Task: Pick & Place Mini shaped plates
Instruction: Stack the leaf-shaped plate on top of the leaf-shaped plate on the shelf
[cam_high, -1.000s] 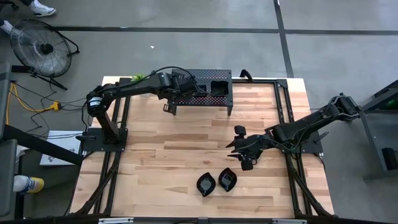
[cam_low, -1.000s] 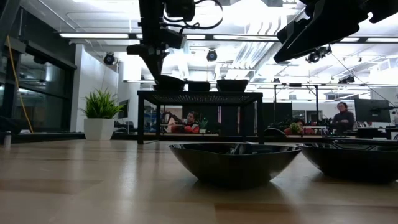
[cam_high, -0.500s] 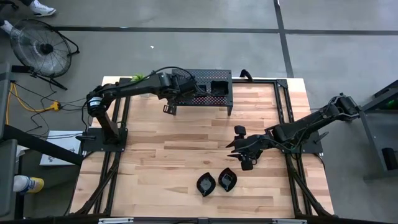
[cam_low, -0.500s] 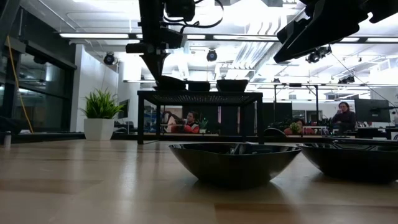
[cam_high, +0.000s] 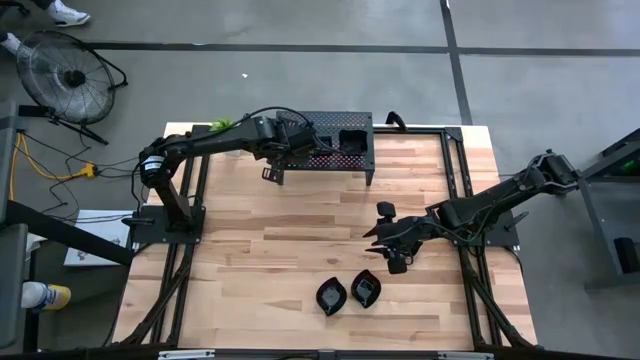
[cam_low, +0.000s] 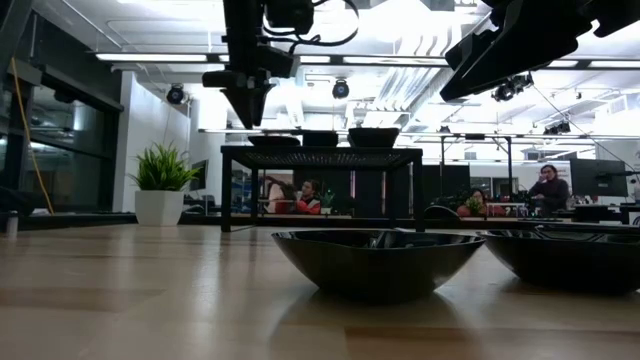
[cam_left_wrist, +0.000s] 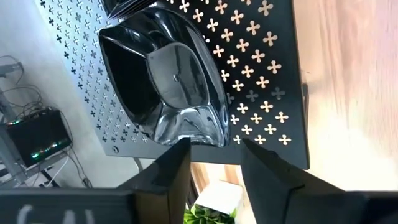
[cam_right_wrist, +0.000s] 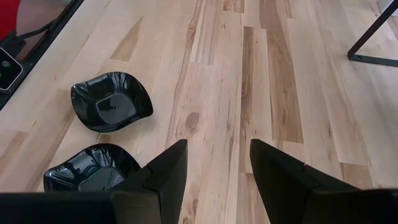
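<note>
Nearest the table's front edge, two mini shaped plates rest on the wooden table (cam_high: 260, 250) close beside each other: two leaf-shaped plates. The low view shows both sitting flat on the wood. Just behind them, the right gripper (cam_high: 385, 255) hangs above the bare table, its fingers (cam_right_wrist: 163, 171) spread apart and empty; neither touches a plate.

At the far edge stands the black perforated stand (cam_high: 325, 143). The left gripper (cam_high: 296, 140) sits over its left end, fingers (cam_left_wrist: 169, 170) parted on either side of a glossy black dish (cam_left_wrist: 165, 81) that lies on the perforated top. The low view shows the fingertips just above that dish, apart from it, with two further dishes (cam_low: 345, 138) lined up beside it on the stand.
</note>
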